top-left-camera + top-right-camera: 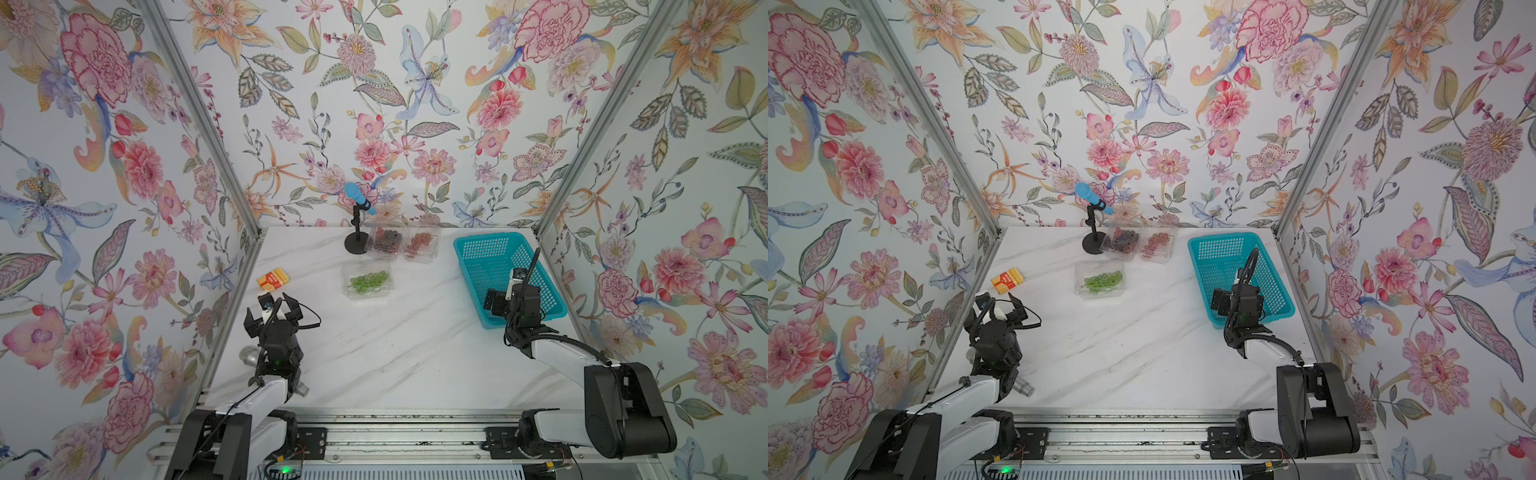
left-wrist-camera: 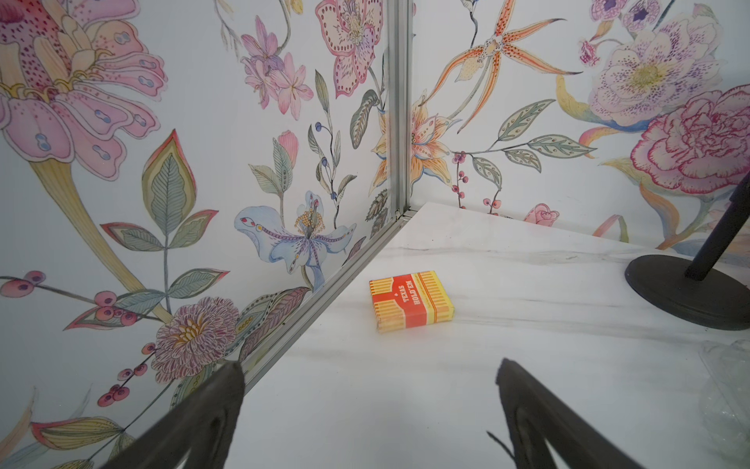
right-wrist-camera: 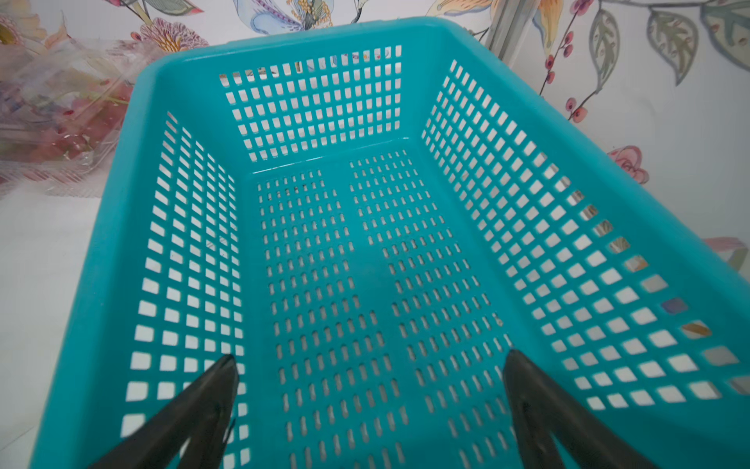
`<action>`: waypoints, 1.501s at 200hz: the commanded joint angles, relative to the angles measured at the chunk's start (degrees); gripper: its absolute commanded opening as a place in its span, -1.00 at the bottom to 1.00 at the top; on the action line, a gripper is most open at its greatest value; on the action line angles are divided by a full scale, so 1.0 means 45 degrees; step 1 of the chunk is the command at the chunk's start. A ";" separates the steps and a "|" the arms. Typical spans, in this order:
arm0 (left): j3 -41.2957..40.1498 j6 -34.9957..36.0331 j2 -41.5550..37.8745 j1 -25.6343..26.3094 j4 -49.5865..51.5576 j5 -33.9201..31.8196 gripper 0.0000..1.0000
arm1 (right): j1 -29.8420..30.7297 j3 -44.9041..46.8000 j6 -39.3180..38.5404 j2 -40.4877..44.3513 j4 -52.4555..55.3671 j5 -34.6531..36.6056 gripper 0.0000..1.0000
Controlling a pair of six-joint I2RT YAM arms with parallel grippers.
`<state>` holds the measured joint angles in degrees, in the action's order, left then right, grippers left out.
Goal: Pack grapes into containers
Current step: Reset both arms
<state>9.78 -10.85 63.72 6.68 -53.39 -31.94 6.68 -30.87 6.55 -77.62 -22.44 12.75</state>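
Note:
Three clear containers stand at the back middle of the table in both top views, each with grapes inside. The nearest one (image 1: 347,291) holds the green grapes (image 1: 369,281) (image 1: 1103,280). Behind it, one holds the dark grapes (image 1: 387,240) (image 1: 1121,240) and one the red grapes (image 1: 419,242) (image 1: 1157,242). My left gripper (image 1: 270,311) (image 2: 370,363) is open and empty over bare table at the near left, well short of the containers. My right gripper (image 3: 370,356) is open and empty above the near end of the teal basket.
The teal perforated basket (image 1: 469,249) (image 3: 121,227) at the right holds nothing. A yellow-red card box (image 1: 272,277) (image 2: 410,300) lies ahead of the left gripper. A blue microphone on a black stand (image 1: 356,243) (image 2: 686,292) stands beside the dark grapes. A silver cylinder (image 1: 1025,388) lies under the left arm.

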 commanded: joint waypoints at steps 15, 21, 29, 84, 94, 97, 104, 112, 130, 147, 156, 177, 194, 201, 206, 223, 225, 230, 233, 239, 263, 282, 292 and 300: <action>-0.0025 0.0624 0.1154 -0.0135 -0.1722 0.0452 1.00 | -0.0253 -0.0237 -0.1009 -0.0732 -0.1281 0.0002 0.99; -0.0416 0.0681 0.1316 -0.0133 -0.1973 0.0529 0.99 | -0.0253 -0.0038 -0.1180 -0.0893 -0.1642 -0.0138 0.99; -0.0623 0.0777 0.1526 -0.0136 -0.2494 0.0622 0.99 | -0.0252 0.0293 -0.1208 -0.1095 -0.2224 -0.0215 0.99; -0.0936 0.1798 0.2805 -0.0334 -0.5380 0.1823 1.00 | -0.0156 0.2089 -0.2191 -0.0448 -0.4819 -0.1934 0.99; -0.1035 0.2092 0.3186 -0.0391 -0.6141 0.2060 0.99 | -0.0136 0.2393 -0.2440 -0.0269 -0.5260 -0.2316 0.99; -0.1057 0.2098 0.3359 -0.0427 -0.6378 0.2104 1.00 | -0.0136 0.2467 -0.2462 -0.0226 -0.5348 -0.2342 0.99; -0.1146 0.2092 0.3819 -0.0483 -0.7023 0.2103 0.99 | -0.0151 0.2644 -0.2451 -0.0156 -0.5620 -0.2347 0.99; -0.1332 0.2151 0.4443 -0.0488 -0.8048 0.2134 0.99 | -0.0192 0.2958 -0.2461 0.0031 -0.6039 -0.2281 0.99; -0.1681 0.2411 0.5493 -0.0468 -0.9847 0.2548 0.99 | -0.0483 0.3728 -0.2302 0.0293 -0.7437 -0.2061 0.99; -0.1872 0.2382 0.6220 -0.0468 -1.0768 0.2473 0.99 | -0.0864 0.4017 -0.2255 -0.0063 -0.8393 -0.2623 0.99; -0.1881 0.2438 0.6496 -0.0466 -1.1106 0.2543 0.99 | -0.0960 0.4113 -0.2209 -0.0530 -0.9038 -0.2634 0.99; -0.1694 0.2373 0.6323 -0.0521 -1.0452 0.2578 1.00 | -0.0996 0.4250 -0.2284 -0.1630 -1.0354 -0.2785 0.99; -0.1347 0.2311 0.6185 -0.0524 -0.9606 0.2488 0.99 | -0.0996 0.4306 -0.2217 -0.2621 -1.1662 -0.2547 0.99; -0.1080 0.2239 0.6116 -0.0581 -0.9058 0.2474 0.99 | -0.0993 0.4124 -0.2207 -0.2590 -1.1175 -0.2488 0.99; -0.0904 0.2203 0.6079 -0.0631 -0.8650 0.2549 0.99 | -0.1005 0.3866 -0.2158 -0.2351 -1.0263 -0.2437 0.99; -0.0196 0.2001 0.5952 -0.0899 -0.7005 0.3030 1.00 | -0.1049 0.3050 -0.1869 -0.2471 -0.9041 -0.1917 0.99; -0.0185 0.1977 0.5941 -0.0928 -0.6818 0.3049 1.00 | -0.1092 0.3071 -0.1861 -0.2460 -0.9073 -0.1960 0.99; 0.0152 0.1963 0.5920 -0.0934 -0.6693 0.3051 0.99 | -0.1130 0.3176 -0.1824 -0.2395 -0.9089 -0.1930 0.99; 0.0126 0.1972 0.5927 -0.0932 -0.6801 0.3087 0.99 | -0.1117 0.3158 -0.1767 -0.2371 -0.9027 -0.1740 0.99; 0.0112 0.1982 0.5970 -0.0937 -0.6884 0.3089 1.00 | -0.1132 0.3146 -0.1670 -0.2388 -0.9048 -0.1565 0.99; 0.0112 0.1982 0.5937 -0.0937 -0.6852 0.3089 1.00 | -0.1074 0.3150 -0.1725 -0.2398 -0.9096 -0.1467 0.99; 0.0059 0.1982 0.5925 -0.0937 -0.6916 0.3087 1.00 | -0.1074 0.3187 -0.1718 -0.2399 -0.9122 -0.1447 0.99; 0.0073 0.1999 0.5927 -0.0937 -0.6921 0.3080 0.99 | -0.1074 0.3181 -0.1721 -0.2398 -0.9135 -0.1447 0.99; 0.0058 0.2001 0.5931 -0.0932 -0.6925 0.3094 0.99 | -0.1060 0.3171 -0.1726 -0.2407 -0.9135 -0.1447 0.99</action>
<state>9.91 -1.48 91.05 2.94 -84.16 -18.72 2.22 -16.53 -2.28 -87.24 -66.85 4.03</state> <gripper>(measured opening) 0.996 0.995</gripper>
